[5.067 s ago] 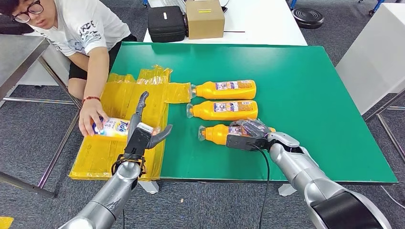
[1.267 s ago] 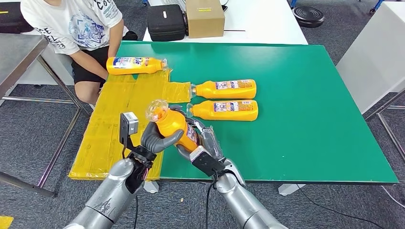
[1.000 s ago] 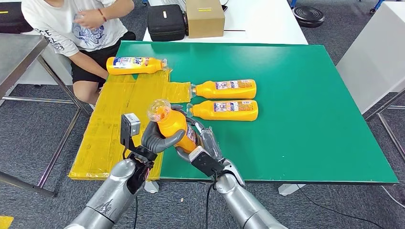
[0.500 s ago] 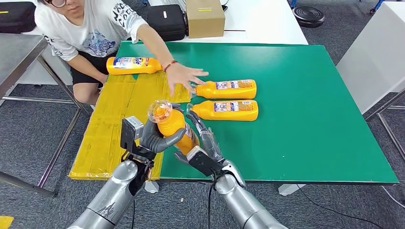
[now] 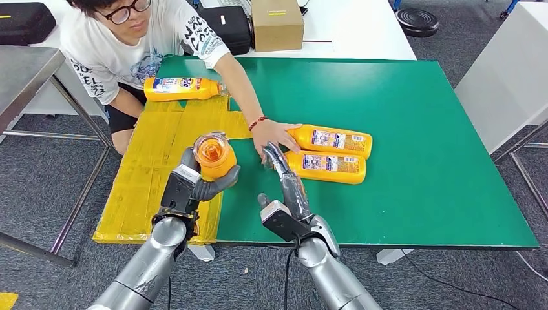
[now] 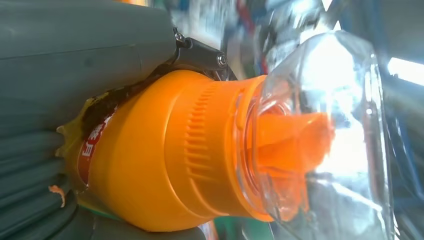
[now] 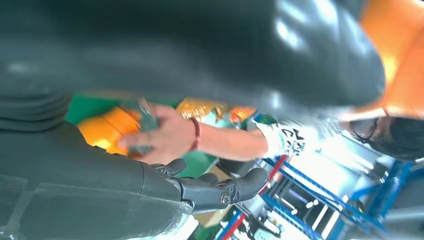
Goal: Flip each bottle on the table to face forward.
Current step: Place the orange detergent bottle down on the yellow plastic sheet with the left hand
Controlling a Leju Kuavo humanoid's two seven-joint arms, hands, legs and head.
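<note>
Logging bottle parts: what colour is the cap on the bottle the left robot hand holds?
Clear cap over an orange spout, best in the left wrist view.

Bright, even light and soft shadows fill the sharp head view. Both wrist views are blurred, their backgrounds smeared, with white glare patches.

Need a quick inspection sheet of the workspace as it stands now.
Surface: green table, yellow sheet on its left side.
Job's things: one bottle held in left hand; two bottles lying mid-table; fourth bottle lying at the far left.
Clutter: nothing seen.
Hands: left grips the bottle; right hand open, empty.
Cables: black cable under the right arm.
Surroundings: person's hand on the mid-table bottles; cardboard box and black case behind.
</note>
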